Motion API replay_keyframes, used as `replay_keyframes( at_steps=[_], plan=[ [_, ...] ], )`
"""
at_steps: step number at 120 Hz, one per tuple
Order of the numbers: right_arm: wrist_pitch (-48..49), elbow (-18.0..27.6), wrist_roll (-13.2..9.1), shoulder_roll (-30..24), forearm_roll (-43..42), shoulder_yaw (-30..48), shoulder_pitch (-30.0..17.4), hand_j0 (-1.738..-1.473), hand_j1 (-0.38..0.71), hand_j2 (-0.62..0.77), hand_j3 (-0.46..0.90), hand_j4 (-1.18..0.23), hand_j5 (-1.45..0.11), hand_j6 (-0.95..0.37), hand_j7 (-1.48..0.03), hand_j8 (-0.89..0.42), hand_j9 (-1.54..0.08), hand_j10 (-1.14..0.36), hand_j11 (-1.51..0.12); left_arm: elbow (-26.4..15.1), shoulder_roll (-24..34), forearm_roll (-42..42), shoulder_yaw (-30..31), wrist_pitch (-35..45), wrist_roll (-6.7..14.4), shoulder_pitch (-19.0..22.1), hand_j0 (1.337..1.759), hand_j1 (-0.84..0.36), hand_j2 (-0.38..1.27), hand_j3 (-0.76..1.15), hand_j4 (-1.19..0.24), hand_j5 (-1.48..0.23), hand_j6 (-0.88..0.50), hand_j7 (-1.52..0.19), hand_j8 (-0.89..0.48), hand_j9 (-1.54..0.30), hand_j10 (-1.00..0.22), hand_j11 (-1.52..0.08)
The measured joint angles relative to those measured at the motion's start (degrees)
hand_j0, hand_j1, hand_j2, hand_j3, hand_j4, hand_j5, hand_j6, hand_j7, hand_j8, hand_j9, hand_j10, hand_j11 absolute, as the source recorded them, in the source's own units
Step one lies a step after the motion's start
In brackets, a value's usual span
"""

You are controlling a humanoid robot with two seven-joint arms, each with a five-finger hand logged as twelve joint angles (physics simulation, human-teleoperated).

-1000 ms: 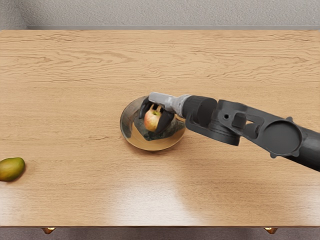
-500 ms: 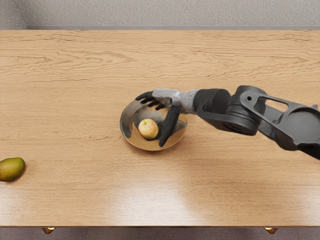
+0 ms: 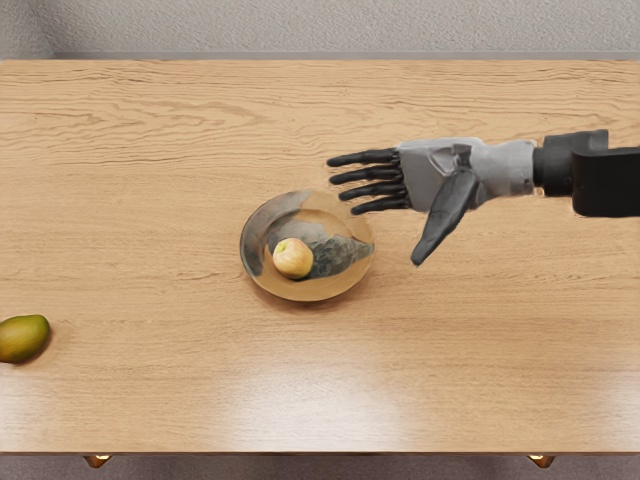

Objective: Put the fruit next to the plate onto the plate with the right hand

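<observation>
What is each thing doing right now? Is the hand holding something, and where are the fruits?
right hand: open, fingers spread, holding nothing, off to the right of the plate.
apple: lying on the plate, not touched by the hand.
plate: flat on the table, with the apple on it.
mango: lying on the table at the picture's left edge, far from the plate.
table: carries the plate and the mango.

— Where is the apple [image 3: 293, 258]?
— On the plate [image 3: 300, 212], a little left of its middle; small, round, pale yellow with a reddish blush; nothing grips it.
— And the plate?
— Round, shallow, shiny like metal; it lies flat near the middle of the table [image 3: 150, 150].
</observation>
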Motion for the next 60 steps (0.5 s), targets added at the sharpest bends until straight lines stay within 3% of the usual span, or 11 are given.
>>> replay_keyframes(
  at_steps=[26, 60],
  plan=[
    [0.7, -5.6, 0.0, -5.1, 9.8, 2.2, -3.7, -1.658, -0.30, -0.01, 0.00, -0.04, -0.05, -0.04, -0.05, -0.04, -0.05, -0.04, -0.05, 0.0, 0.0, 0.0, 0.0, 0.0, 0.0, 0.0, 1.658, 0.06, 0.05, 0.00, -0.24, -0.32, -0.24, -0.32, -0.24, -0.32, -0.24, -0.32],
    [0.8, -10.4, 0.0, -10.3, 15.3, 2.4, -6.4, -1.658, -0.31, -0.01, 0.00, -0.03, -0.05, -0.03, -0.05, -0.03, -0.05, -0.03, -0.05, 0.0, 0.0, 0.0, 0.0, 0.0, 0.0, 0.0, 1.658, 0.06, 0.05, 0.00, -0.25, -0.32, -0.25, -0.32, -0.25, -0.32, -0.24, -0.32]
  ],
)
